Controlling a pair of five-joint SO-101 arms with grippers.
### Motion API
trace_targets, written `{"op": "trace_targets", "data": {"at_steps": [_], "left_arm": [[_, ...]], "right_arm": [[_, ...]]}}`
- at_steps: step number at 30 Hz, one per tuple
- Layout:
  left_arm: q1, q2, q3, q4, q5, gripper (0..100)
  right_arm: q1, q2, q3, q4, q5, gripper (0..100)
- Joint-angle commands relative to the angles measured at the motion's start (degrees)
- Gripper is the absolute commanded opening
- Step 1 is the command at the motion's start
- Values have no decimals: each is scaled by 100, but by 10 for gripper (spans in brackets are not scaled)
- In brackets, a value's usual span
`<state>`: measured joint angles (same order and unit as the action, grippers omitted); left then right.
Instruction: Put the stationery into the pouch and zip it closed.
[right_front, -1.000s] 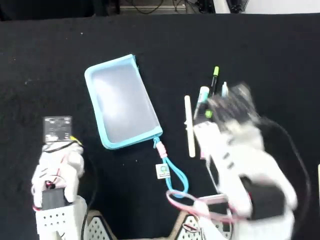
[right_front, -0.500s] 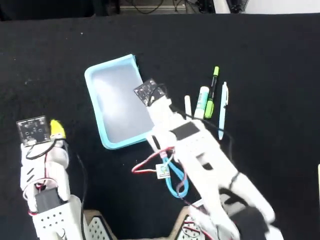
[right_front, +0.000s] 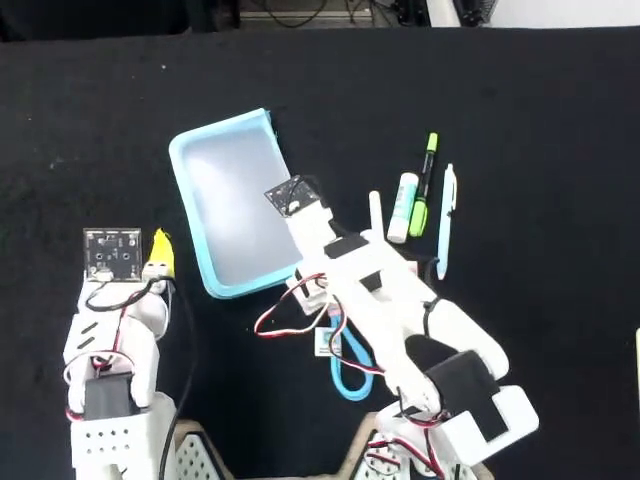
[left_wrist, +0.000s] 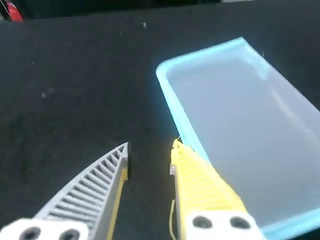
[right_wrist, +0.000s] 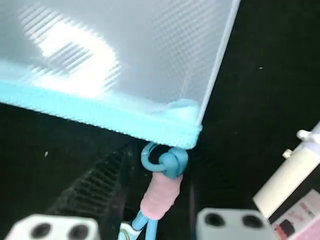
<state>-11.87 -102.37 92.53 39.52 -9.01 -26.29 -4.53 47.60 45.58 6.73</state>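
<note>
The right arm is covering the pouch's (right_front: 235, 200) near corner and most of the flat stick (right_front: 375, 207). The right gripper's (right_wrist: 160, 152) jaws are standing spread either side of the pink pull (right_wrist: 160, 192). The left gripper (left_wrist: 150, 147), jaws spread, is hovering at the woven blue rim of the frosted, mesh-textured pouch, which is lying flat on the black table (right_front: 100, 100).

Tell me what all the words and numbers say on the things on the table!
Tag hanging from the pouch: a green mark and tiny print, too blurred to read.
Glue stick: its label is too small to read.
Nothing else here shows writing that can be read.
</note>
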Motion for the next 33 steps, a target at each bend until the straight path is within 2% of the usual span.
{"op": "trace_targets", "data": {"at_steps": [1, 2, 6, 15, 20, 28, 33], "left_arm": [[101, 730, -479, -237, 9, 140], [101, 1029, -549, -343, 9, 141], [189, 2523, -1182, -659, -9, 140], [866, 6444, -3380, -633, 9, 137], [1095, 8123, -4040, -633, 9, 137], [971, 8527, -4013, -316, 26, 137], [1033, 8237, -3908, -114, 721, 137]], "right_arm": [[79, -31, -242, -88, -26, 2], [123, -119, -224, -88, -26, 27], [308, -796, 40, -88, -26, 11], [352, -3310, 1332, -167, -26, 11], [352, -4312, 2193, -914, -26, 11], [316, -5560, 2422, -1178, -26, 11], [-79, -5886, 2466, -1908, -26, 11]]}}
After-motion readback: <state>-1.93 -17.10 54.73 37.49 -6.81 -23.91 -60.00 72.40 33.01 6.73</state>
